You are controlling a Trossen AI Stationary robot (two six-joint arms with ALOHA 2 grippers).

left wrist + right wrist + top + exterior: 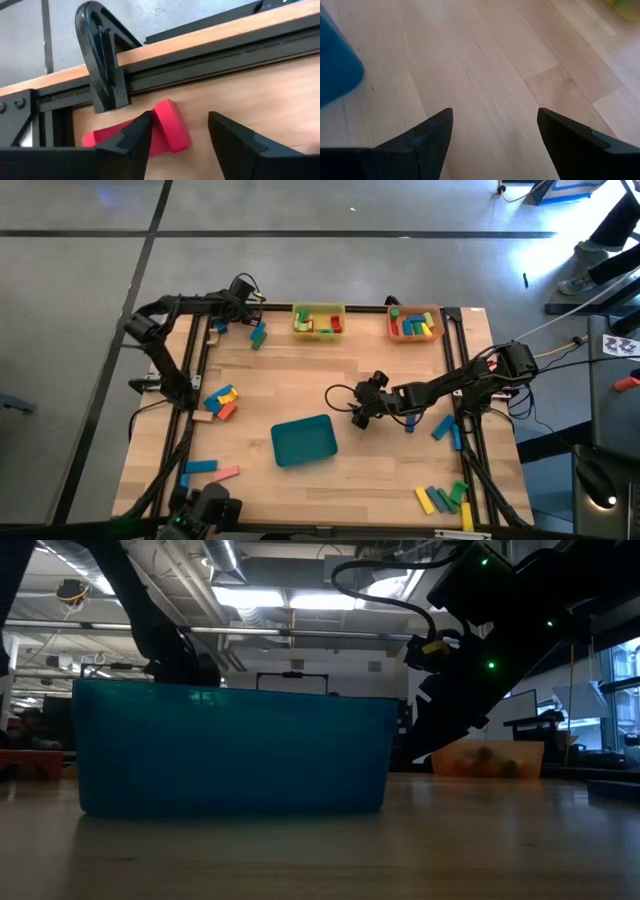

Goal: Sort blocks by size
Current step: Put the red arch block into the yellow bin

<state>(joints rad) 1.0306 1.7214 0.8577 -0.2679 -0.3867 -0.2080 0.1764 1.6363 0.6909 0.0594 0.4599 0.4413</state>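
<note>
My left gripper (180,125) hangs open at the table's far left corner (222,320), fingers slanting down. A chunky red block (170,125) lies on the wood between its fingers, close to one of them. It leans on a longer red block (107,139) that is partly hidden behind that finger. My right gripper (495,122) stands open over bare wood near the table's middle (360,415), just right of the teal tray (303,440). Other blocks lie in loose groups at the left (222,402), near left (210,470), right (447,430) and near right (445,498). My left gripper's one finger (135,135) overlaps the chunky red block's side (159,120) in the wrist view. I cannot tell whether it touches. The other finger stands clear of the block.
A yellow tray (319,320) and an orange tray (415,323), both holding blocks, stand at the far edge. A dark frame rail and a black clamp (100,65) run close behind the red blocks. Teal and blue blocks (258,335) lie near the yellow tray.
</note>
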